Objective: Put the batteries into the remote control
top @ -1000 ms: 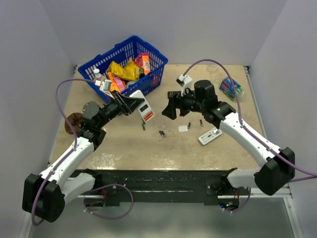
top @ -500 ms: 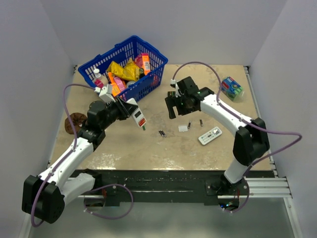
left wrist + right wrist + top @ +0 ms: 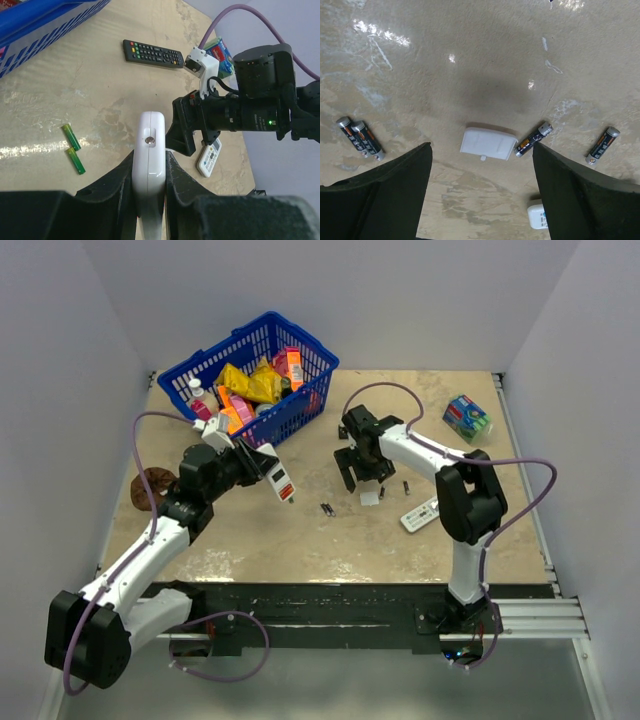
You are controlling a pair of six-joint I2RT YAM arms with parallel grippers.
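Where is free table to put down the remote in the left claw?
Bare: the near strip of table before the paired batteries, and the right side nearer than the colourful box. Crowded: under the right claw, with the white cover, loose batteries and a grey-buttoned remote.

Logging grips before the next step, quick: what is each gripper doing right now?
Left gripper: closed on the remote control.
Right gripper: open, holding nothing.
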